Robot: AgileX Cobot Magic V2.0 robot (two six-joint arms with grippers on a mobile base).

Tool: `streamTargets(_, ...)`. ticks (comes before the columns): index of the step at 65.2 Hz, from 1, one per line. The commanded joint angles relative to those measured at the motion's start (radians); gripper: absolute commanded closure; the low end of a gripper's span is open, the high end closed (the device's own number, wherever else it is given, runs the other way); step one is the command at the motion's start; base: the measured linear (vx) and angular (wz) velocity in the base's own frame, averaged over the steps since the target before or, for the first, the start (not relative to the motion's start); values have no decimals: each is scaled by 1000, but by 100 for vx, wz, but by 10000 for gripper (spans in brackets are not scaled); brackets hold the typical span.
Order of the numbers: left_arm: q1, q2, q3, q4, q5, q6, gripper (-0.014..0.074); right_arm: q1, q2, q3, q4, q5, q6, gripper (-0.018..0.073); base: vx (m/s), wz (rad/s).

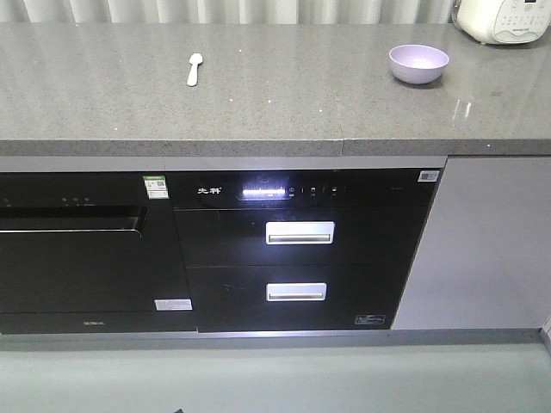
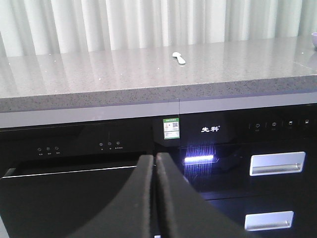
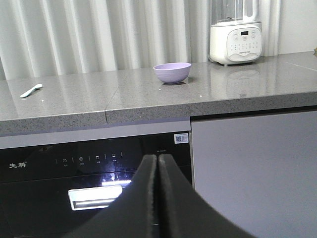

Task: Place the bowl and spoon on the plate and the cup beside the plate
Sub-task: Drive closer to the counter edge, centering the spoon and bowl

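1. Left gripper: nearest item in the left wrist view. The fingers are pressed together with no gap, and nothing is held. It is hanging low in front of the black appliance fronts, below the edge of the surface and well apart from every task thing.
2. Right gripper: nearest item in the right wrist view. The fingers are likewise closed on each other, and nothing is held. It is also below the surface edge.
3. Black appliance fronts: built in under the surface, with two drawer handles and a lit display strip. These are not task items.
4. Surface: grey speckled stone, carrying the listed task things.
5. Spoon: laid flat on the surface, left of centre, with its scoop turned toward the back. It lies alone, well apart from the bowl.
6. Bowl: set upright on the right part of the surface and seemingly empty. It stands near the white appliance but is not touching it.
7. White appliance and curtain: farthest items, recorded at the back right corner and behind the surface.
8. Plate and cup: not found in any view, so their places cannot be told.
9. Progress: judged to be at the outset, as nothing is arranged. The plate must be located, the bowl and spoon placed on it, and the cup set beside it.
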State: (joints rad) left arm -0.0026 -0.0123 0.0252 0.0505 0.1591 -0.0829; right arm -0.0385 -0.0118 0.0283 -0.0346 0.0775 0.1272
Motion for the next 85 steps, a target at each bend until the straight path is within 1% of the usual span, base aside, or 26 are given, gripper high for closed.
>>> streamTargets(1,3,-14,30,-2,-70,-11,603,3,-5,0,-3,-78,-5,565,6,1)
streamTargets(85,3,-14,30,-2,-70,-11,603,3,-5,0,-3,-78,-5,565,6,-1)
